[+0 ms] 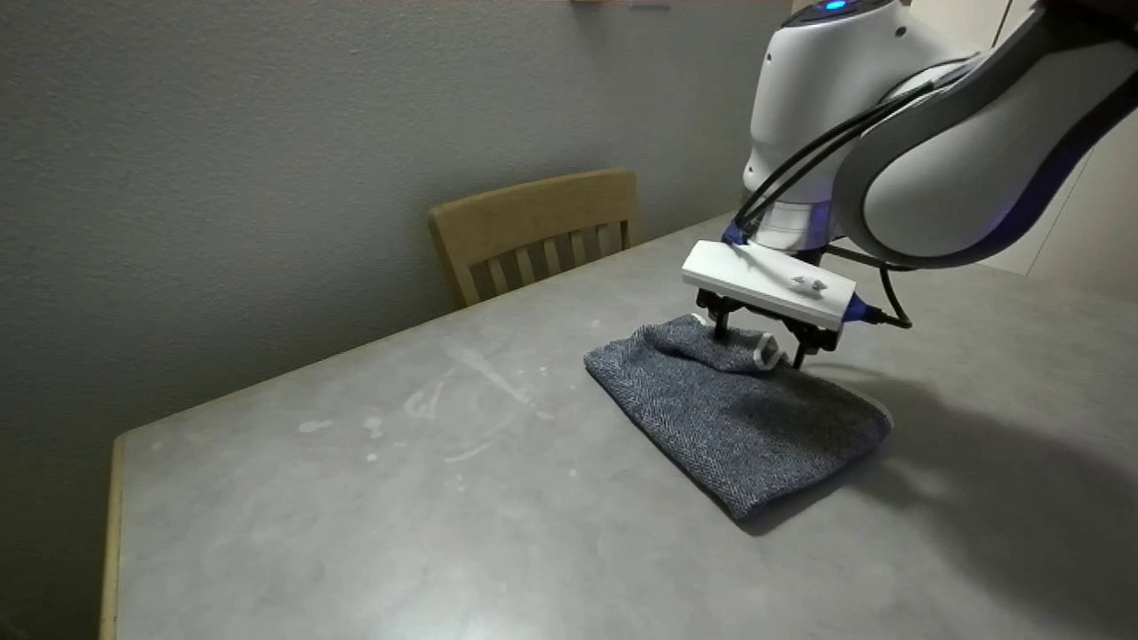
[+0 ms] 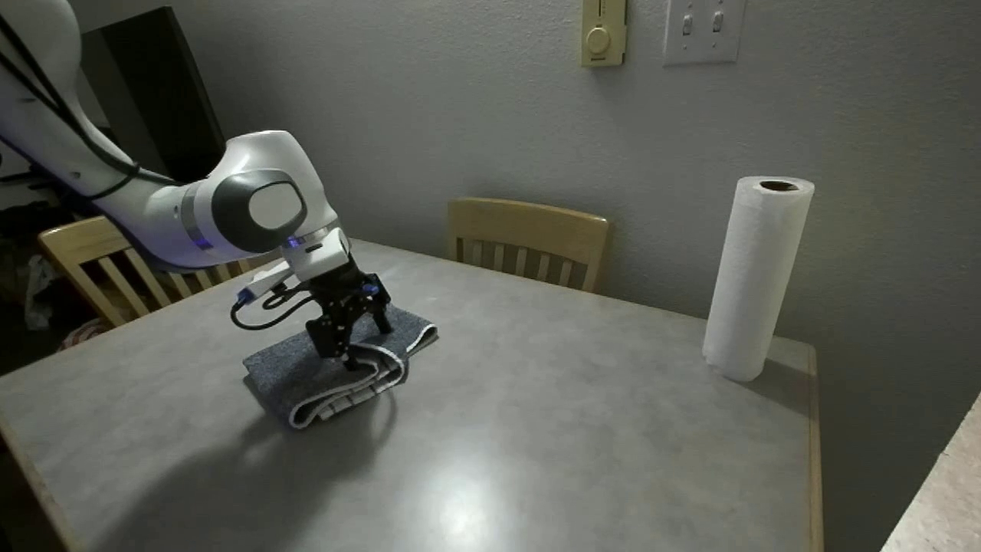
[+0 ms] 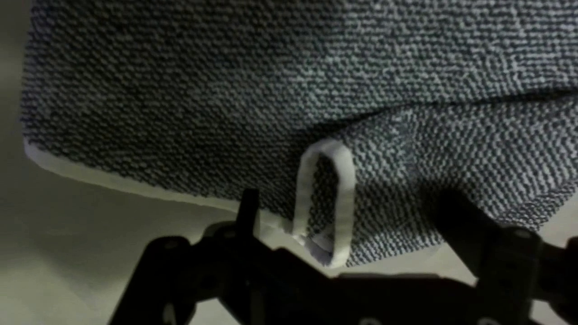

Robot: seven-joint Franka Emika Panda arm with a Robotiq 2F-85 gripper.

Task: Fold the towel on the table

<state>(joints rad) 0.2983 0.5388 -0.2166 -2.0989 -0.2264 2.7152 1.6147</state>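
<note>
The blue-grey towel [image 1: 756, 436] lies folded in layers on the light grey table [image 1: 356, 533]. It also shows in an exterior view [image 2: 283, 368], where its white hem and a bit of striped cloth show at the edge. In the wrist view the towel [image 3: 203, 90] has one end turned over into a raised loop with a white hem. My gripper [image 1: 758, 348] is open at that end, fingers wide apart. In the wrist view the gripper [image 3: 347, 198] has the hem loop between its fingers. One finger is over the turned-up cloth, the other at the hem edge. Whether they touch is unclear.
A paper towel roll [image 2: 759, 280] stands near the table's far corner. A tan wooden chair [image 1: 533, 218] is behind the table against the grey wall. Another chair [image 2: 107, 253] stands behind the arm.
</note>
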